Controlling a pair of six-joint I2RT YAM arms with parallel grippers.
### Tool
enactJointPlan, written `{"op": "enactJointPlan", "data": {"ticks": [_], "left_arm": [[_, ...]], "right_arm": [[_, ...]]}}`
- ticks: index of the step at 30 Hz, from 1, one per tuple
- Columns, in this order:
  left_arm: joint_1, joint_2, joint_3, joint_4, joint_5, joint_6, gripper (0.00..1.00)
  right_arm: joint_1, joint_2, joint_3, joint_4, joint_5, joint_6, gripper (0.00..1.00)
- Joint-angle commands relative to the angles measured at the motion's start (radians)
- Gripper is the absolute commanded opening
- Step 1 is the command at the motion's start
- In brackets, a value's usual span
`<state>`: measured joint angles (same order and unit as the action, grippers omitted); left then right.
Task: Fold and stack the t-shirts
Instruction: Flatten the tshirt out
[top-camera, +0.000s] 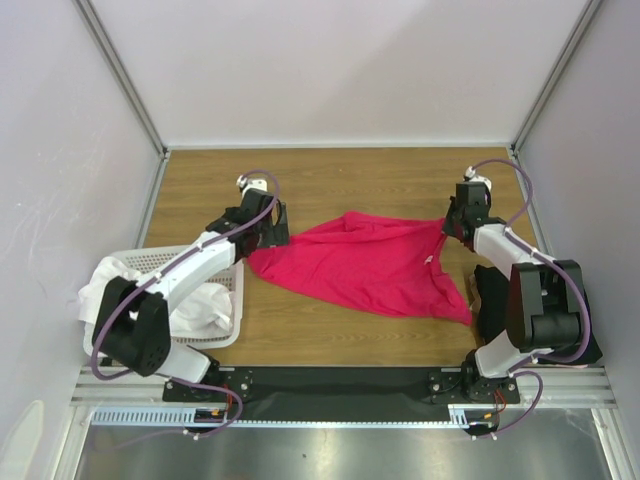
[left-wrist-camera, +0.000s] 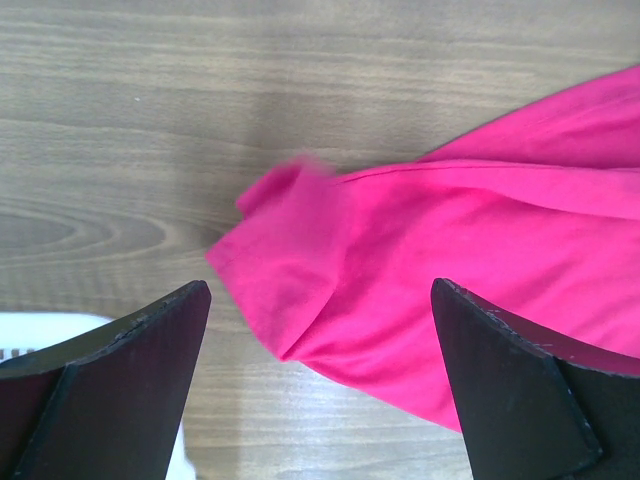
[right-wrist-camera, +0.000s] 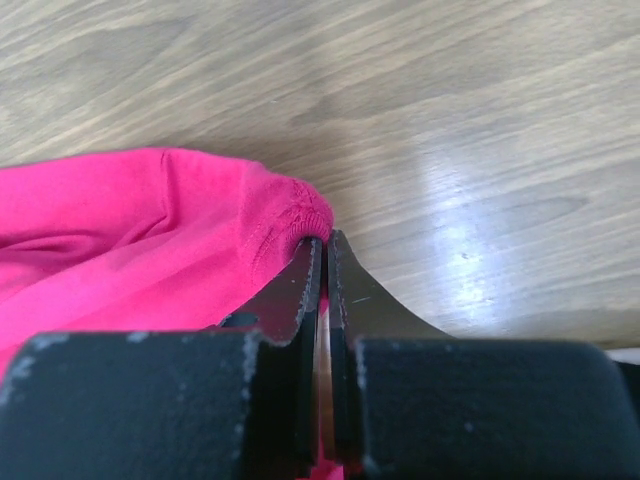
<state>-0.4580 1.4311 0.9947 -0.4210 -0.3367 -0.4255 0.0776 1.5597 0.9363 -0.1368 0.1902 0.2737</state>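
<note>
Right now, spread across the middle of the surface: the pink t-shirt, wrinkly and not folded yet. Pinched at its 3 o'clock edge by the right fingers, shut tight on the cloth. Pulled to a point there, likely to keep that side stretched and flat for folding.

Hovering over the 9 o'clock end with the left fingers, spread wide and holding nothing. Looks like lining up on the loose bunched corner just below, to grab it and tug the other way.

Reaching with the left arm from 7 o'clock over the white basket, elbow bent, wrist tipped down at the cloth. Folded close with the right arm at 5 o'clock, forearm going up toward 2 o'clock, wrist low near the surface.

Heaped in the basket at 8 o'clock, white t-shirts, waiting. Tucked by the right arm at 4 o'clock, something black, maybe the black t-shirt, hard to tell.
</note>
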Motion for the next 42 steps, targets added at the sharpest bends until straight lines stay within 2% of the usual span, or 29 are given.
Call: {"op": "enactJointPlan", "data": {"ticks": [1,9,19,23,32,35,36,38,39,42], "left_arm": [[-0.010,0.035,0.050,0.027,-0.024,0.002,0.98],[-0.011,0.129,0.087,0.070,-0.076,-0.010,0.98],[-0.011,0.353,0.246,0.126,-0.065,-0.022,0.91],[-0.011,0.423,0.280,0.116,-0.110,-0.010,0.84],[-0.010,0.511,0.297,0.157,-0.102,0.004,0.70],[-0.010,0.514,0.294,0.160,-0.107,0.007,0.56],[-0.010,0.511,0.291,0.163,-0.107,0.007,0.47],[-0.010,0.493,0.286,0.168,-0.120,0.007,0.38],[-0.010,0.483,0.285,0.166,-0.131,0.007,0.25],[-0.010,0.447,0.292,0.148,-0.179,0.008,0.17]], "right_arm": [[-0.032,-0.047,-0.011,0.025,0.008,-0.016,0.00],[-0.068,-0.058,-0.039,0.026,0.009,-0.019,0.00],[-0.101,-0.069,-0.063,-0.007,0.020,0.002,0.00],[-0.110,-0.072,-0.065,-0.004,0.025,-0.001,0.00],[-0.125,-0.044,-0.042,-0.004,0.017,0.007,0.00],[-0.125,-0.050,-0.042,-0.009,0.015,0.004,0.00],[-0.125,-0.052,-0.042,-0.012,0.015,0.005,0.00],[-0.125,-0.056,-0.044,-0.012,0.014,0.010,0.00],[-0.125,-0.058,-0.045,-0.014,0.014,0.012,0.00],[-0.125,-0.067,-0.047,-0.015,0.018,0.015,0.00]]}}
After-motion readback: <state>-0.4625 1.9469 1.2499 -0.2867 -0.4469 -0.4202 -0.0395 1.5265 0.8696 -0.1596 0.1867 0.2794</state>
